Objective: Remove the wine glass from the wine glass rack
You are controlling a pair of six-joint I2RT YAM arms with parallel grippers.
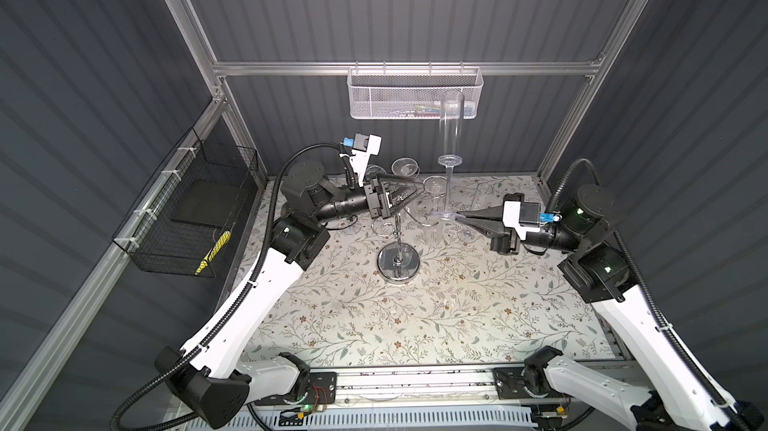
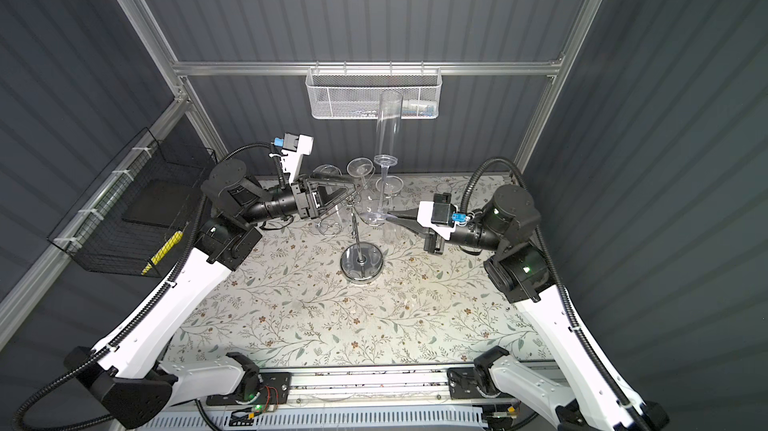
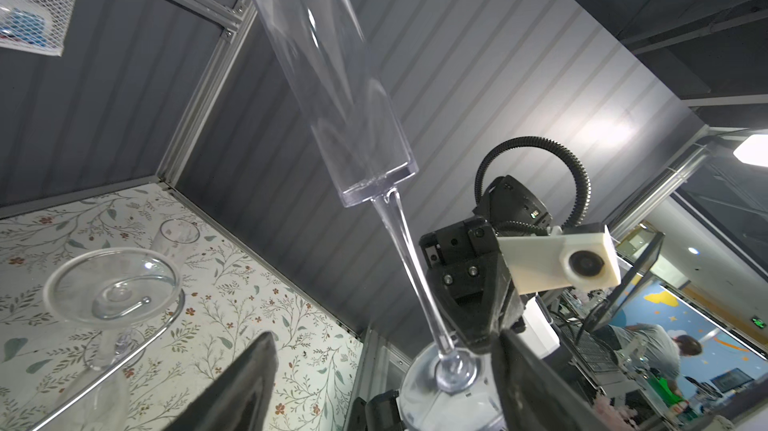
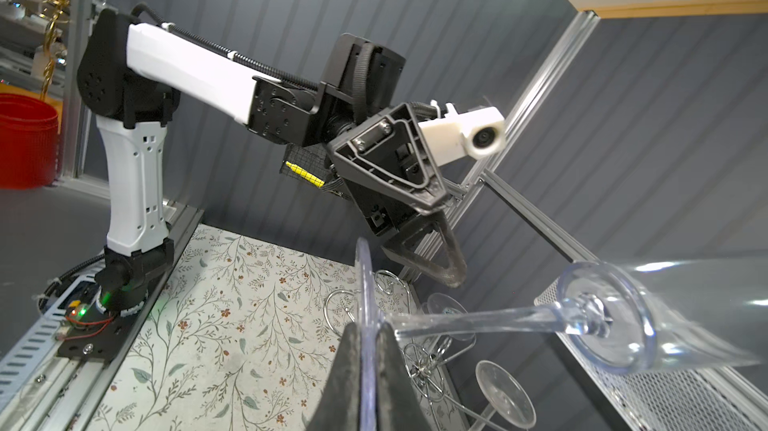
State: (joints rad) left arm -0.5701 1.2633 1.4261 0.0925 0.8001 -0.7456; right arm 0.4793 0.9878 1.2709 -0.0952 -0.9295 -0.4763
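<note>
The wine glass [image 1: 451,125] [image 2: 388,125] is a tall clear flute, standing upright in the air with its bowl [image 3: 332,88] up. My right gripper [image 1: 457,217] [image 2: 390,217] [image 4: 368,327] is shut on the edge of its round foot [image 4: 365,283], and the stem [image 4: 478,319] runs away from the jaws. The wine glass rack [image 1: 399,265] [image 2: 361,265] is a chrome stand on a disc base, left of the glass. My left gripper [image 1: 422,189] [image 2: 353,190] [image 3: 386,335] is open above the rack's curled arms [image 4: 419,358], close to the foot [image 3: 453,370] but apart from it.
Other clear glasses [image 1: 403,167] [image 3: 112,287] [image 4: 505,391] hang upside down on the rack's arms. A white mesh basket [image 1: 415,92] hangs on the back rail just behind the flute's bowl. A black wire basket [image 1: 187,208] is fixed to the left wall.
</note>
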